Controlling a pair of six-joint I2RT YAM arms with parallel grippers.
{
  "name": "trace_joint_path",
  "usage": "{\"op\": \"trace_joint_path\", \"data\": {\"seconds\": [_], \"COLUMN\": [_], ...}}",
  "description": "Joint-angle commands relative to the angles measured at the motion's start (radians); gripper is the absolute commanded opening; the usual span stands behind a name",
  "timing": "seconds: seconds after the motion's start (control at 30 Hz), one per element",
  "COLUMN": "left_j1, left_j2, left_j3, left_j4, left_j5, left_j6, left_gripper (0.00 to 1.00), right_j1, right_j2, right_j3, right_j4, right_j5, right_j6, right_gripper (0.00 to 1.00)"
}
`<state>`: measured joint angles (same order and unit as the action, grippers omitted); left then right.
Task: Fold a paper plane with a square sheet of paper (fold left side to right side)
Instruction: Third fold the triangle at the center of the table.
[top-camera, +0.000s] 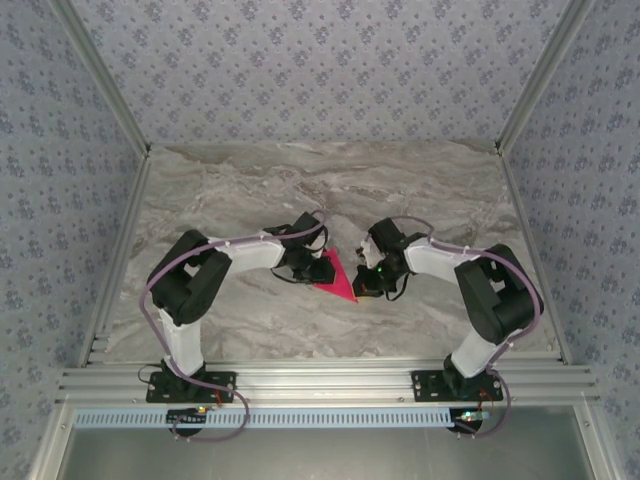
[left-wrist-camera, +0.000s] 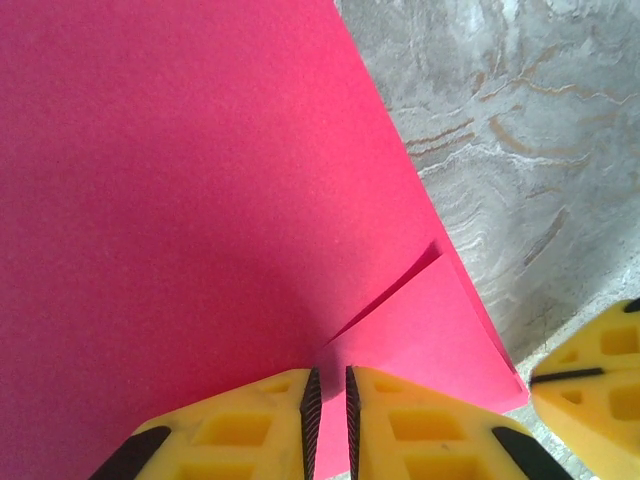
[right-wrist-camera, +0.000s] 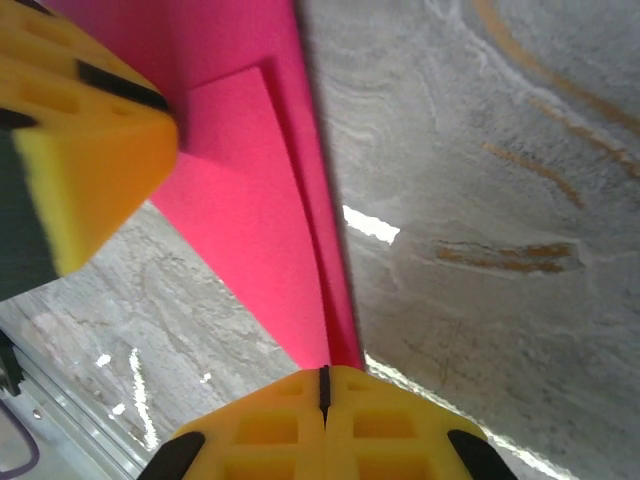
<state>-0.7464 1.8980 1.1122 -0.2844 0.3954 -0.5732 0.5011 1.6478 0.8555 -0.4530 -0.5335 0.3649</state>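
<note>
The partly folded square sheet of paper (top-camera: 335, 277) was on the table (top-camera: 300, 190) between the arms, the right gripper (right-wrist-camera: 324, 375) shut tight on its corner, likely to keep it still, while the left gripper (left-wrist-camera: 330, 378) stood a crack apart over its edge.

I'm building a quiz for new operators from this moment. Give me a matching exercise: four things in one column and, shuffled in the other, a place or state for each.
Things
1. magenta-pink folded paper sheet
2. left claw
3. right claw
4. grey marbled tabletop

Places and states
A. jaws pinched shut on the paper's edge
B. flat, beneath the paper
C. between the two claws
D. slim gap between its yellow fingers

Pairs: 1-C, 2-D, 3-A, 4-B
</note>
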Motion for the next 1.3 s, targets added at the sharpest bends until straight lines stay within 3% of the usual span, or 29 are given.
{"op": "trace_joint_path", "data": {"seconds": [0.0,0.27,0.57,1.27], "left_j1": [-0.004,-0.004,-0.005,0.015], "left_j2": [-0.010,-0.004,0.011,0.036], "left_j3": [-0.040,-0.043,-0.046,-0.053], "left_j4": [-0.027,-0.050,-0.055,-0.054], "left_j5": [-0.030,-0.063,-0.086,-0.118], "left_j6": [0.004,0.016,0.027,0.044], "left_gripper": [0.18,0.18,0.16,0.15], "right_j1": [0.015,0.094,0.081,-0.056], "right_j2": [-0.043,0.064,0.112,-0.020], "right_j3": [0.033,0.083,0.059,-0.135], "right_j4": [-0.035,0.027,0.047,-0.056], "right_j5": [0.000,-0.024,0.007,0.034], "right_j6": [0.040,0.097,0.129,0.069], "right_gripper": [0.03,0.03,0.03,0.03]}}
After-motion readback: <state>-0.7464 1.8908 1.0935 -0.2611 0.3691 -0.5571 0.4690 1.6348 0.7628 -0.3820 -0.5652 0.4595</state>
